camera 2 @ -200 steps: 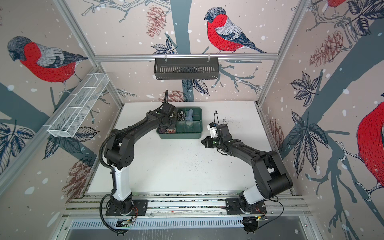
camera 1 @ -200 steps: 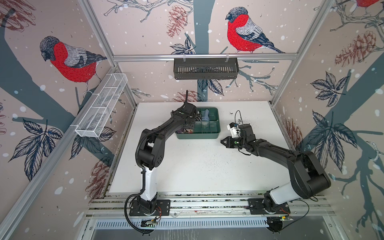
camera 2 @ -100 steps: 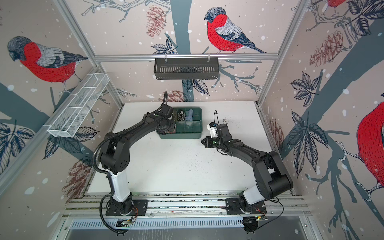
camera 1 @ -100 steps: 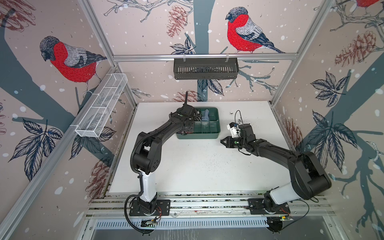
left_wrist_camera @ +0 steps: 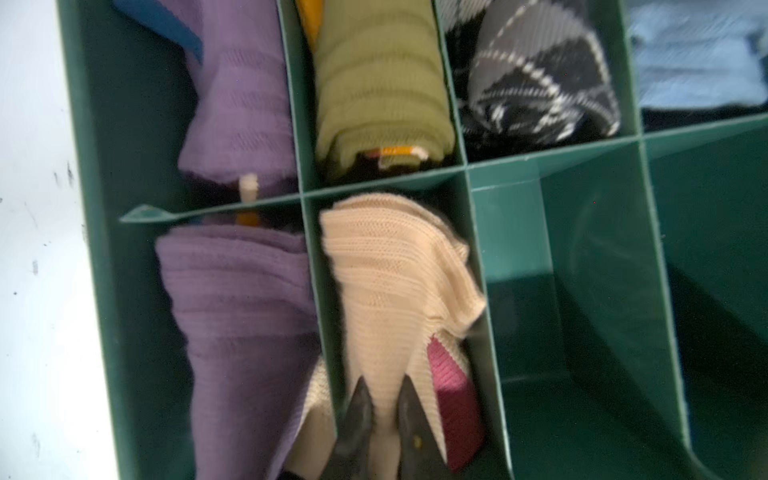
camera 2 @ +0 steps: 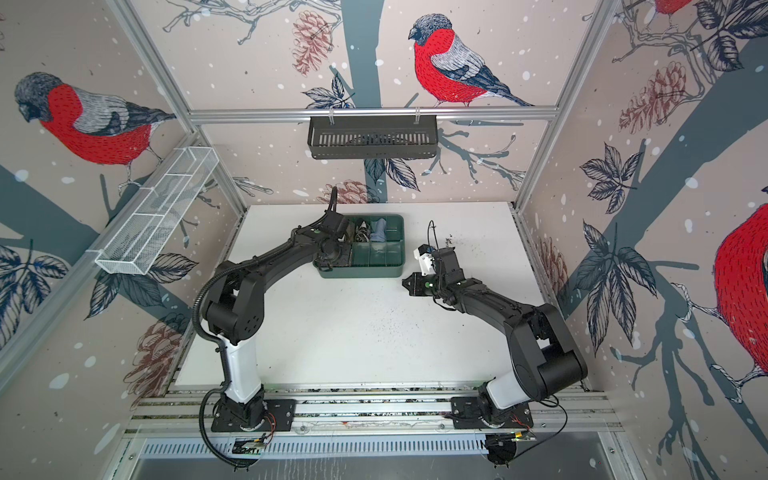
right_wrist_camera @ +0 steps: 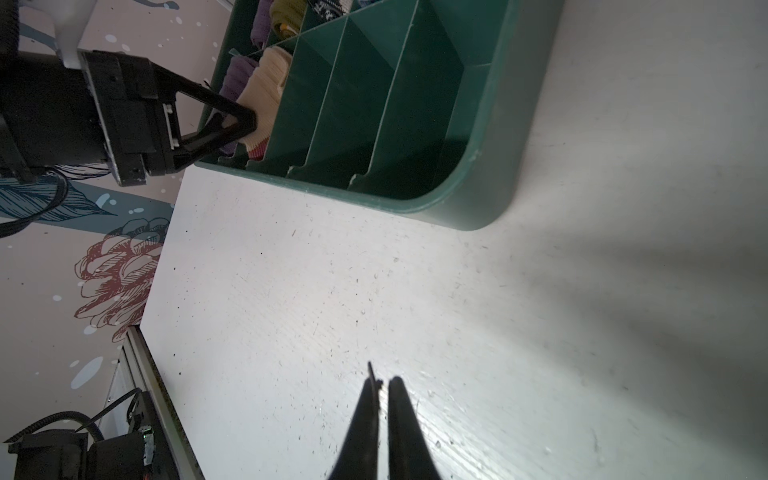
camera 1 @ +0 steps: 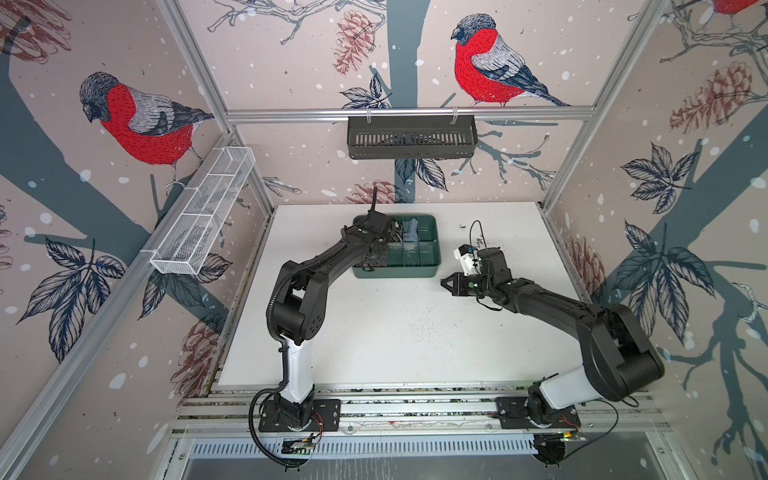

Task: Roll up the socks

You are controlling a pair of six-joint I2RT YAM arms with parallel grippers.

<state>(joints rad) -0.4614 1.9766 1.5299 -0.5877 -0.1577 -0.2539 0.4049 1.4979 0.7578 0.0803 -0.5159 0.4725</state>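
In both top views the left arm (camera 1: pixel 324 262) is seen reaching over the left end of the green tray (camera 1: pixel 399 271). Its fingers are hidden under the wrist, so the grip cannot be read there. The right gripper (camera 1: pixel 444 283) is parked just off the tray's near right corner, above the table (camera 1: pixel 395 332), touching nothing. The tray is held down by nothing, so it is judged likely to be dragged or tipped if a sock is pulled up sharply. In the left wrist view the left gripper (left_wrist_camera: pixel 384 388) is clamped on a thin fold of the tan sock (left_wrist_camera: pixel 386 270), which is stuffed unrolled in the near row, second compartment from the left end. The purple sock (left_wrist_camera: pixel 241 299) is crammed in the end compartment beside it, across a divider (left_wrist_camera: pixel 318 286). Only a pinch of ribbed knit is taken, so a slip is expected if the rest is wedged. The dark red part (left_wrist_camera: pixel 453 399) is pressed against the opposite wall and could be snagged. The cross divider (left_wrist_camera: pixel 137 215) looks unseated at its left end and could be lifted out, with the olive bundle (left_wrist_camera: pixel 378 83) behind it disturbed. A tan patch left of the fingers may be caught too; which sock it belongs to cannot be told. In the right wrist view the right gripper's jaws are seen together and empty, apart from the tray, and the left fingertips (right_wrist_camera: pixel 243 120) are met on the tan fabric. No bracing is available from that side if the tray shifts.
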